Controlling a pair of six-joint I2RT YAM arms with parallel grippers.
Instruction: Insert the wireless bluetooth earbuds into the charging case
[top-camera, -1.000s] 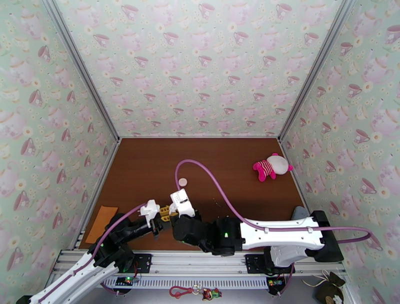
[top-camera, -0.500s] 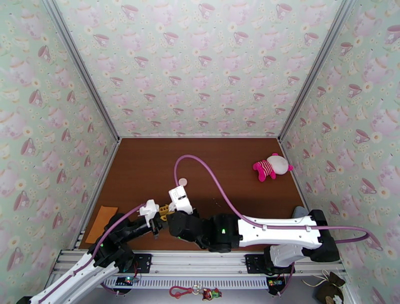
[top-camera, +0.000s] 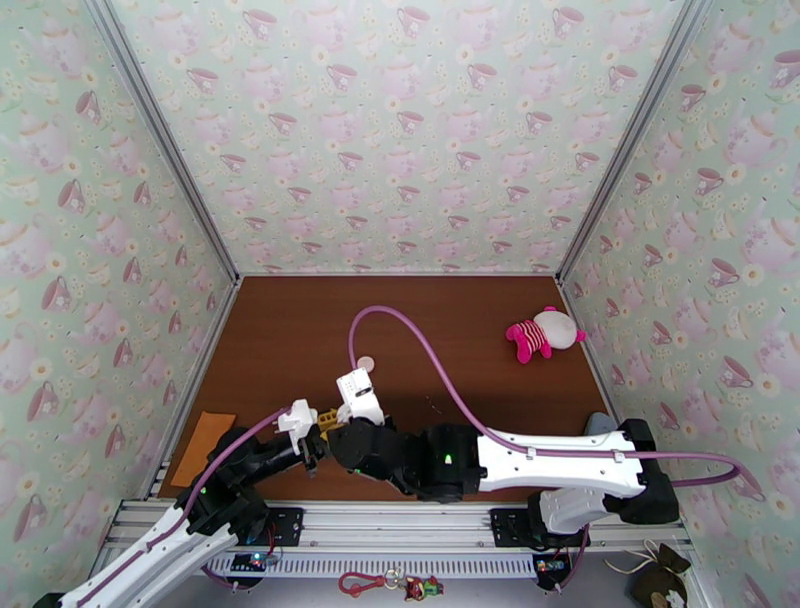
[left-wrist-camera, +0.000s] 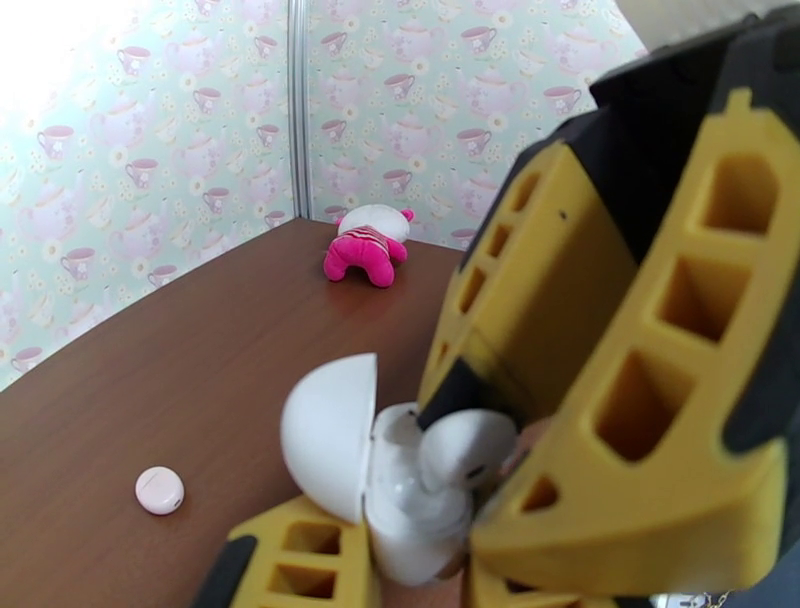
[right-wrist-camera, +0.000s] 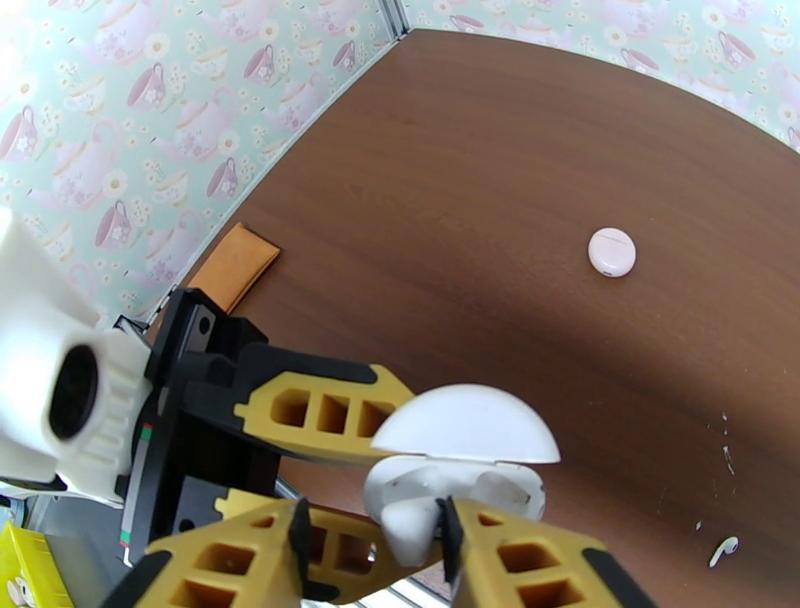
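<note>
The task is judged to be under way, with most of it left. The charging case (left-wrist-camera: 375, 480), white and with its lid tipped open, is being clamped by the left gripper (left-wrist-camera: 405, 545) and held above the near edge of the brown surface (top-camera: 300, 330), left of its middle. One earbud (left-wrist-camera: 465, 450) is being set into the case mouth, stem down. It is being flanked by the right gripper (right-wrist-camera: 375, 520), whose jaws are standing partly apart, with a gap showing on one side. The bud is therefore judged to be no longer pinched, though one pad is lying against it. It is not being seated flush yet: its head is standing proud of the rim.

A second earbud (right-wrist-camera: 722, 548) is lying loose on the surface towards the near edge, waiting to be collected. A small round pink case (top-camera: 366, 363) is lying shut near the middle of the surface, so any buds meant for it are being counted as outstanding.

The inside of the white case is being covered by the lid and fingers, so whether its other socket is filled cannot be told. The contents of the pink case are likewise being hidden.
</note>
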